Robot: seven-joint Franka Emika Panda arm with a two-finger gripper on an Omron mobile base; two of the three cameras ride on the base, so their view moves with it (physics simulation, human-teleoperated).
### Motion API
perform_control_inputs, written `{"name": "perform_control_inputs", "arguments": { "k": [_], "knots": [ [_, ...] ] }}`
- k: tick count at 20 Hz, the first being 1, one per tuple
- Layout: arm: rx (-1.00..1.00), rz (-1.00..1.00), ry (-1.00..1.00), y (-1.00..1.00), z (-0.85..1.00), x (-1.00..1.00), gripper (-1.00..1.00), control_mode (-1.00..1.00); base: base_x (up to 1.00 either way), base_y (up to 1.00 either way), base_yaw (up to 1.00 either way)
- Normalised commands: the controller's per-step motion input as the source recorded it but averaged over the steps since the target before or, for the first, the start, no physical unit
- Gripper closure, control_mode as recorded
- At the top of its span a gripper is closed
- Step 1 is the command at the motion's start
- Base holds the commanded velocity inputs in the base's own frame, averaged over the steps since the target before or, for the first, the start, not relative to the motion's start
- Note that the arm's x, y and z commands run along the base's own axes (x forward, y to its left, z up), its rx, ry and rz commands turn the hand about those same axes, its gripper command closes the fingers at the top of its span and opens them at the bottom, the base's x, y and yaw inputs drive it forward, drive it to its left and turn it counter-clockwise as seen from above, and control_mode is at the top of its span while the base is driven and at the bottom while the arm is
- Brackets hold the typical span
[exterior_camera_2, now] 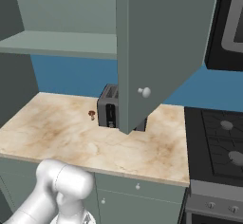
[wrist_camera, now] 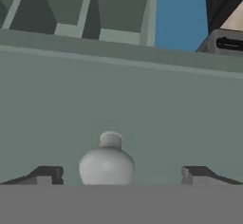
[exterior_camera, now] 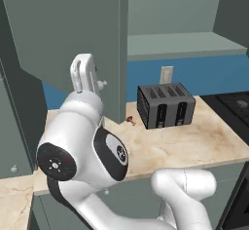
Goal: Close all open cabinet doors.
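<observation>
An open cabinet door is seen swung out at upper centre — rigid, hinged, best pushed near its knob. The gripper is spread wide, empty, straddling it.

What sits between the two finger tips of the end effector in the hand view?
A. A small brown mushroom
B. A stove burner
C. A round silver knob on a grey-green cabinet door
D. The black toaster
C: in the hand view the round silver knob stands out from the flat grey-green cabinet door, centred between the spread finger tips of the end effector, neither of which touches it.
</observation>
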Motion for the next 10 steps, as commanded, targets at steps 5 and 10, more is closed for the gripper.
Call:
{"name": "perform_control_inputs", "arguments": {
  "k": [5,10],
  "knots": [
    [0.06,-0.11,-0.05,-0.27,0.0,0.34,-1.0,-1.0,0.0,0.0,0.0],
    [0.06,-0.05,-0.02,-0.38,0.0,0.45,-1.0,-1.0,0.0,0.0,0.0]
  ]
}}
